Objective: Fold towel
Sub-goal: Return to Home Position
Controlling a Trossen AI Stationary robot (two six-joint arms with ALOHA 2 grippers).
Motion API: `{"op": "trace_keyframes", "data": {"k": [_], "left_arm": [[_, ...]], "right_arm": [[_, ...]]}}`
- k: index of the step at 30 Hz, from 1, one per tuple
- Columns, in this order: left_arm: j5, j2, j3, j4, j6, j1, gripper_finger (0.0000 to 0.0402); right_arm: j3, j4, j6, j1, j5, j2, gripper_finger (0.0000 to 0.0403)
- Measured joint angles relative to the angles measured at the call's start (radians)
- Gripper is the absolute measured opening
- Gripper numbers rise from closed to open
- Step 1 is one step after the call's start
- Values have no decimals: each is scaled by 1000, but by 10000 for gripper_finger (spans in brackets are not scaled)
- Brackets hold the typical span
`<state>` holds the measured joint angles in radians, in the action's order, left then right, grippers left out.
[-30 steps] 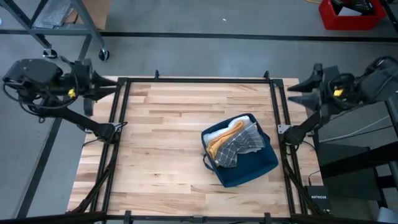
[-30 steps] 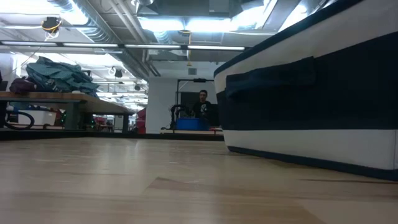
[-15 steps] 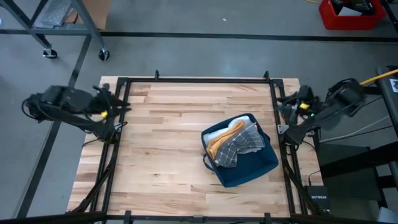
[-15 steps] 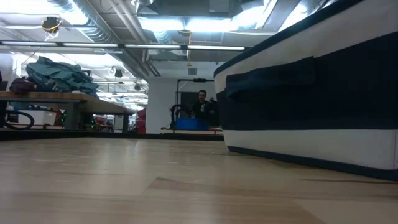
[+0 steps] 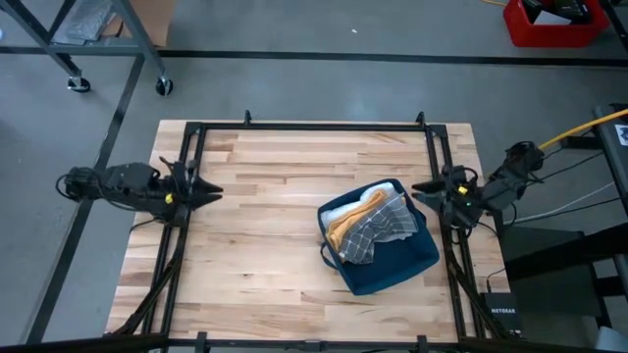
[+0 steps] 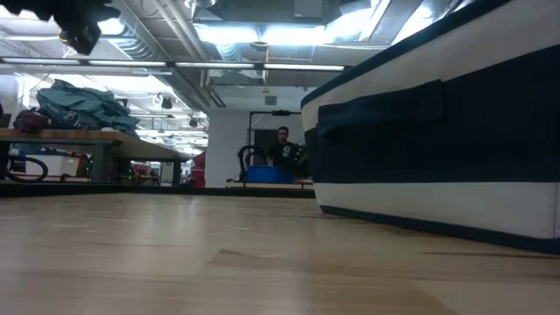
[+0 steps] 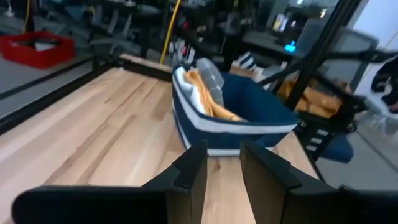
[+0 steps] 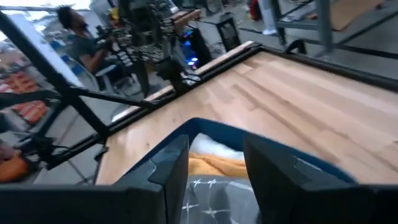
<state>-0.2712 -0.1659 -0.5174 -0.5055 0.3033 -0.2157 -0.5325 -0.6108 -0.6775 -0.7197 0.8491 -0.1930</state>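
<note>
High view, blue organizer (image 5: 404, 261) askew, towels (image 5: 363, 226) inside

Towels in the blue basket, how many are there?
2 for sure: a gray checked towel on top and a yellow towel beside it, both inside the blue laundry organizer. Something white under them could be another; more may be hidden.

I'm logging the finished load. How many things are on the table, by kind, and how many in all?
Towels: 3, all lying in the organizer: white towel, yellow towel, gray towel
Blue laundry organizer: 1
Total: 4
</note>
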Motion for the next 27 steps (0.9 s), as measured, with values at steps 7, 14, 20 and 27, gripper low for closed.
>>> {"op": "trace_keyframes", "data": {"k": [7,14,20,27], "left_arm": [[65,159,173,154,-7,0,88],[123,160,276,291,11,0,88],[244,160,360,465,8,0,88],[271,160,459,615,8,0,88]], "right_arm": [[172,142,59,0,-47,159,159],[254,236,82,0,-48,191,159],[291,331,104,0,-126,191,159],[364,477,191,0,-162,190,159]]}}
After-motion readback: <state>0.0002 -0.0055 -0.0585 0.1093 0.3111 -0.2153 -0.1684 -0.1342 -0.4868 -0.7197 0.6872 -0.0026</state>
